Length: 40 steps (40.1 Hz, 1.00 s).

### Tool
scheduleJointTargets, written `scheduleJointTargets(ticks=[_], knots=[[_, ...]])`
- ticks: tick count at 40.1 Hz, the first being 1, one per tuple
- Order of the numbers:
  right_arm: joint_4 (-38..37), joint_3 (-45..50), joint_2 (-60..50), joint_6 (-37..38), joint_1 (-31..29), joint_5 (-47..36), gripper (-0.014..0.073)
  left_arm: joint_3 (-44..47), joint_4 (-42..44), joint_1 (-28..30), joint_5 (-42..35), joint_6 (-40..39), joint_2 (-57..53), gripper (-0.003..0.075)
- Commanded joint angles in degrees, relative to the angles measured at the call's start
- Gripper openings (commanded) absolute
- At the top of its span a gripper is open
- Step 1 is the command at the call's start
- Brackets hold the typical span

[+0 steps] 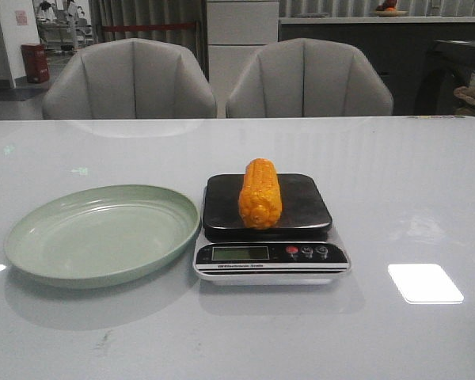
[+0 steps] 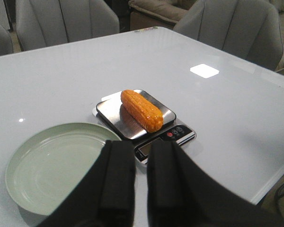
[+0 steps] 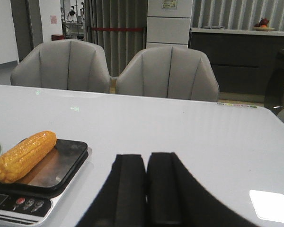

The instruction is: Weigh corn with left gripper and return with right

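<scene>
The orange-yellow corn [image 1: 260, 192] lies lengthwise on the black platform of the kitchen scale [image 1: 305, 207], free of any gripper. It also shows in the left wrist view [image 2: 142, 110] and the right wrist view [image 3: 23, 156]. My left gripper [image 2: 142, 147] is empty, its jaws a narrow gap apart, held back above the table on the near side of the scale [image 2: 114, 115] and plate. My right gripper [image 3: 146, 158] is shut and empty, to the right of the scale [image 3: 68, 153]. Neither gripper shows in the front view.
A pale green plate [image 1: 103, 233] lies empty just left of the scale, almost touching it; it also shows in the left wrist view [image 2: 47, 165]. Two grey chairs [image 1: 131, 79] stand behind the table's far edge. The white table [image 1: 396, 182] is glossy.
</scene>
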Motion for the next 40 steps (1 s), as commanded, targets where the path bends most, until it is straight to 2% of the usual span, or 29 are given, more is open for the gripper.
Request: scheduleJointTargets(ticks=[1,6,20,24,29,31,34,39,40], knots=[[0.05,0.24,-1.06,0.08,-0.23,-9.23,0.0139,-1.47,-0.03,-0.38,-3.55,0.13,-1.99,0.0122],[0.05,-2.14,-0.12,0.14,-0.18,-9.15,0.0139,-1.47,0.07,-0.38,-1.59,0.13,-4.98,0.0114],[0.05,-23.36,20.13,0.14,-0.18,11.29,0.0139,-1.47,0.07,-0.38,2.79,0.13,-7.0,0.0114],[0.05,-24.22,23.54,0.14,-0.18,13.4,0.0139,-1.47,0.07,-0.38,3.89,0.13,-7.0,0.0114],[1.14,-24.22,25.76,0.53,-0.12,12.27,0.0149,-1.47,0.07,-0.38,3.78,0.13,-7.0,0.0114],[3.7,-24.29,26.49,1.53,0.02,11.97,0.0192,-1.47,0.07,-0.38,3.66,0.13,-7.0,0.0114],[5.76,-24.61,27.91,1.53,1.06,12.23,0.0309,-1.47,0.07,-0.38,3.66,0.13,-7.0,0.0114],[5.83,-27.59,33.27,0.81,5.75,16.14,0.0617,-1.47,0.07,-0.38,3.66,0.13,-7.0,0.0114],[5.83,-28.39,34.78,0.31,6.94,17.27,0.0627,-1.47,0.07,-0.38,3.66,0.13,-7.0,0.0114]])
